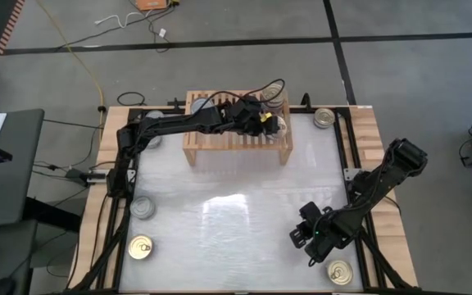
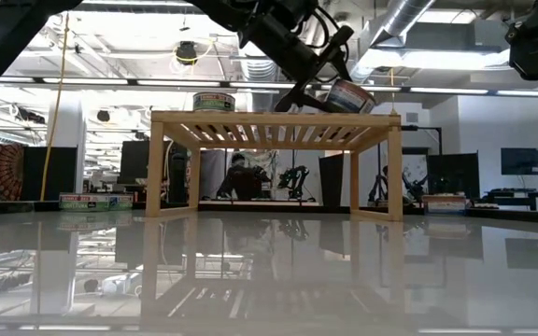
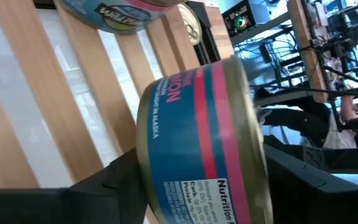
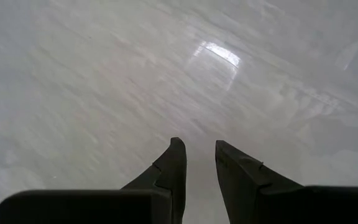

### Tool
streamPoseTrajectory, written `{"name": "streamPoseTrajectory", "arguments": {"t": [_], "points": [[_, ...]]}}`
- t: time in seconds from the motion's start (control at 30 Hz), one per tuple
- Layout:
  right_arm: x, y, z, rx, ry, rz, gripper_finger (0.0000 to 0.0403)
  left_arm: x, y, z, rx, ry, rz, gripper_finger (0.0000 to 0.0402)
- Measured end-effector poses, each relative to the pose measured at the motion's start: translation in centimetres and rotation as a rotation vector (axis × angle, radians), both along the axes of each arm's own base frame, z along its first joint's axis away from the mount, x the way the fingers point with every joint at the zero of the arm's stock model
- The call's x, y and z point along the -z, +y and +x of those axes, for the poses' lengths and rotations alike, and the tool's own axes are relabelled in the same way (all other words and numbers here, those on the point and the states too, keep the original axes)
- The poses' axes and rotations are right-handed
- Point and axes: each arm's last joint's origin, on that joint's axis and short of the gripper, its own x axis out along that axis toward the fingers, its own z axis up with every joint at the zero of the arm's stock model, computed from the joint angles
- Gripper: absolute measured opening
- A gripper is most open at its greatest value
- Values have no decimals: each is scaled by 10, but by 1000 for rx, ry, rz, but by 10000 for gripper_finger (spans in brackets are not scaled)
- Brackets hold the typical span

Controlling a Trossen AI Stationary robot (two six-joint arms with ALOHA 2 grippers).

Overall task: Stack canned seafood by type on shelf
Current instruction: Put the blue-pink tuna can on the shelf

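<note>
While the right gripper is hanging low over the near right part of the table, its jaws are standing nearly pressed together with only a thin gap and nothing between them, as the right wrist view is showing above bare glossy table. A gold-topped tin is lying just beside it at the near right corner. On the near left side two more tins are sitting: another gold-topped tin at the corner and a silver-topped tin a little farther in.

Farther back, the left arm is reaching across the shelf, which is standing at the far middle of the table. The left gripper is hovering over the shelf's far right end, its jaws pinching a blue and red labelled can by its sides. In the low view this can is tilting, its lower edge close to the slatted top; whether it is touching the slats I cannot tell. Another can is standing upright on the shelf toward its other end. At the far right edge of the table, beyond the shelf, one more tin is resting.
</note>
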Motion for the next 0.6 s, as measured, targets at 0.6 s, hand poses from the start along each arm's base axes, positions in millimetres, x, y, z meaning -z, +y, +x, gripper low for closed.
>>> {"name": "streamPoseTrajectory", "arguments": {"t": [0.6], "points": [[0, 0, 0, -1, 0, -3, 111, 3, -1, -1, 80, 65, 94, 318]]}}
